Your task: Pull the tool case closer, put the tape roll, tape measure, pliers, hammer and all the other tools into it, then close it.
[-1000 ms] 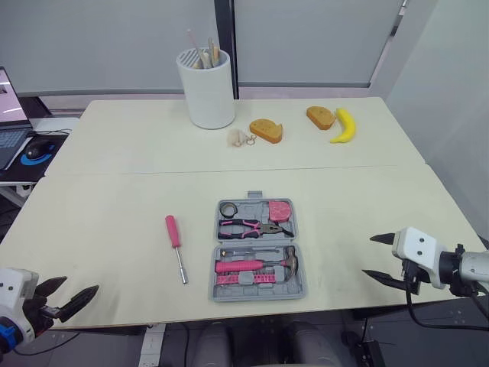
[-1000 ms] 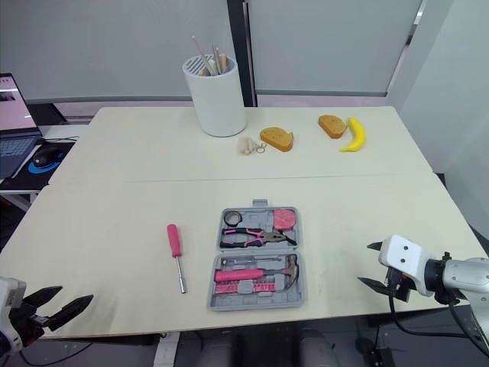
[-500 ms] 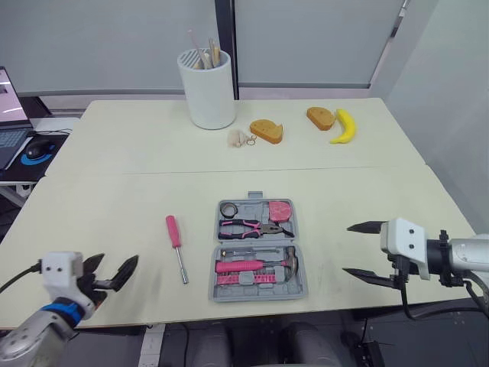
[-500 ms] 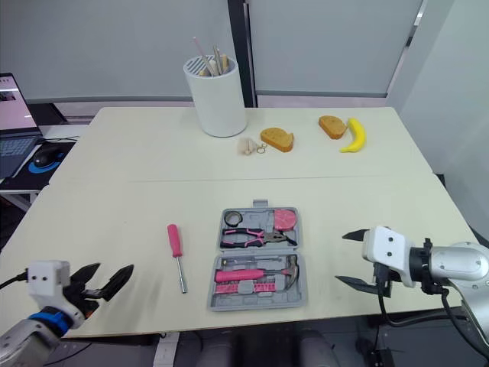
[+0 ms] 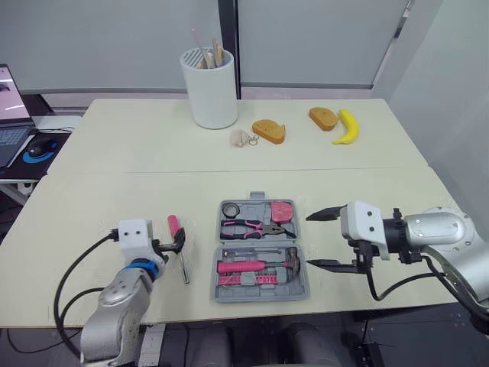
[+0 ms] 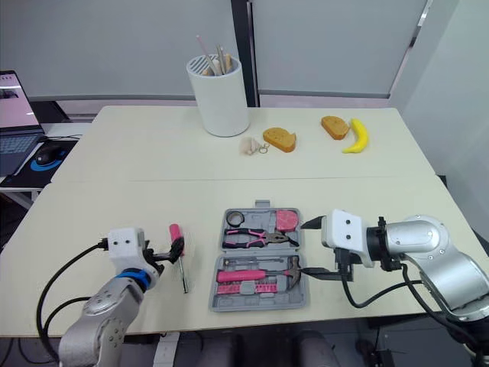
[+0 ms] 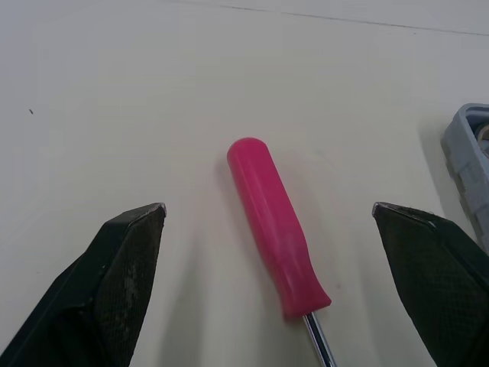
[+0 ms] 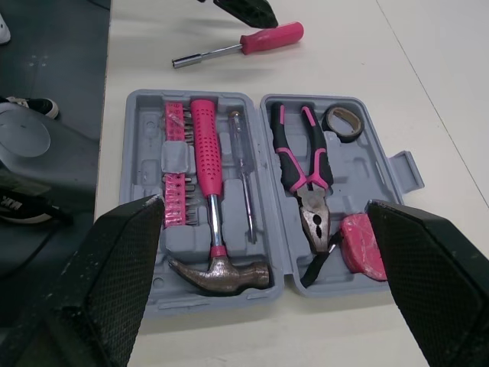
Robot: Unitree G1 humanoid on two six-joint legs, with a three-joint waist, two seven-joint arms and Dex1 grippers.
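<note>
Left gripper (image 7: 267,210): jaws apart, one finger either side of the pink handle of the screwdriver (image 7: 275,222), nothing clamped. Can't tell from here whether the tips are down at table (image 5: 114,176) height or just above it.

Right gripper (image 5: 309,241): jaws wide apart, empty, tips pointing at the right wall of the tool case (image 5: 221,290), just short of it.

Change over the last second: both arms came in from the near table corners. Left went from the near-left edge to straddling the screwdriver; right went from the near-right edge to beside the case. Case hasn't moved, lid open.

Reads as: screwdriver is the last loose tool, grab is imminent. Tape roll (image 5: 229,209), tape measure (image 5: 281,209), pliers (image 5: 248,227) and hammer (image 5: 256,265) already sit in their slots. After it's stowed, only closing is left.

Screwdriver lies flat just left of the case. Long axis runs far-to-near: handle at the far end, shaft pointing toward the robot, canted slightly toward the case. Jaws cross the handle, so approach alignment looks OK.
</note>
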